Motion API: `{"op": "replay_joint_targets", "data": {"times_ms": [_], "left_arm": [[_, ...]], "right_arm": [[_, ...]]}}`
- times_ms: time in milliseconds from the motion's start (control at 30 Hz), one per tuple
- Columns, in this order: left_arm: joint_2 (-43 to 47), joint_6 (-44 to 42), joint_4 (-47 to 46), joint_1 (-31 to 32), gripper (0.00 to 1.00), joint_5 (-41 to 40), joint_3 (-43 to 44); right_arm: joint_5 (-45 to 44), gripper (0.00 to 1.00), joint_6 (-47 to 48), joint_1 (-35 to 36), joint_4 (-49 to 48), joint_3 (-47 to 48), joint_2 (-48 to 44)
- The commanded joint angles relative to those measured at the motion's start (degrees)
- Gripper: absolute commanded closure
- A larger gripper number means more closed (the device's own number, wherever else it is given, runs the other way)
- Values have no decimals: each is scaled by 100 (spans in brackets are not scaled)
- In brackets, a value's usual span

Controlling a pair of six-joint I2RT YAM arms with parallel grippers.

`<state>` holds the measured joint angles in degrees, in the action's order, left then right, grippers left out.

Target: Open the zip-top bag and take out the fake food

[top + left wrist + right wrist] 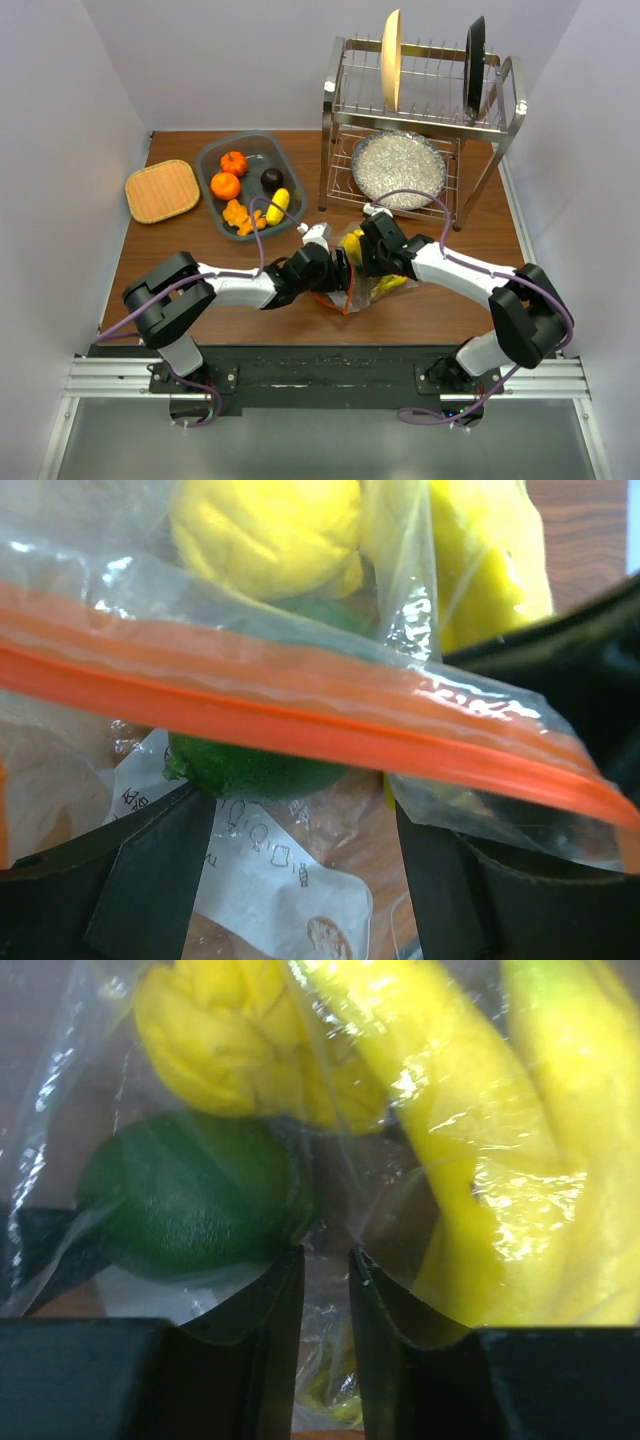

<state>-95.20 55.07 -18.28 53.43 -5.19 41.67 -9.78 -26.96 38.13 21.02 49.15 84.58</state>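
The zip-top bag (pixel 368 285) lies on the table between my two grippers. Its orange-red zip strip (pixel 300 715) runs across the left wrist view. Inside it are a yellow banana bunch (pixel 480 1160), a knobbly yellow piece (pixel 230 1050) and a green piece (pixel 190 1200). My left gripper (pixel 300 880) is open, its fingers wide apart just below the strip, over the bag's white label. My right gripper (pixel 327 1290) is slightly open over the bag's clear plastic between the green piece and the banana. Both grippers meet at the bag in the top view, left (pixel 328 262) and right (pixel 362 255).
A grey tub (pixel 212 152) at back left holds orange, dark brown and yellow fake food pieces. A woven mat (pixel 162 190) lies left of it. A metal dish rack (pixel 335 110) at the back right holds a glittery silver plate (pixel 398 168) and two upright plates.
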Motion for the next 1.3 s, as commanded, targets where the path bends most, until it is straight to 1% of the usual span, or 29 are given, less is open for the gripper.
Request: {"op": "replay_joint_targets", "data": {"times_ms": [0,100,133,267,367,433,600,700,833,967,1133,1200,1267], "left_arm": [[-87,-76,104,27,22,-491,359],[-69,30,334,18,21,-860,368],[-17,48,325,18,21,-896,342],[10,135,255,10,21,-957,359],[-7,179,185,10,22,-966,386],[-25,197,167,1,22,-984,386],[-16,241,-70,-34,22,-887,245],[-8,232,-132,-52,21,-905,236],[-121,224,-105,-105,20,-887,271],[-157,119,-123,-140,16,-949,272],[-139,-40,-132,-157,16,-1001,298],[-174,-163,-97,-166,17,-1045,368],[-253,-303,26,-166,19,-1089,482]], "right_arm": [[564,65,156,19,-335,-133,-125],[372,64,147,28,-81,-151,-336],[180,64,130,19,-28,-142,-528],[-102,73,51,2,226,24,-837],[-304,73,-11,-25,158,200,-951],[-305,72,-29,-51,78,358,-847],[-33,73,-81,-95,-185,824,22],[116,73,-108,-113,-475,903,374],[432,73,-64,-113,-537,965,770],[732,73,-73,-113,-624,755,850],[916,71,-29,-121,-669,421,596],[1171,68,41,-113,-748,359,551],[1451,67,85,-113,-757,376,656]]}}
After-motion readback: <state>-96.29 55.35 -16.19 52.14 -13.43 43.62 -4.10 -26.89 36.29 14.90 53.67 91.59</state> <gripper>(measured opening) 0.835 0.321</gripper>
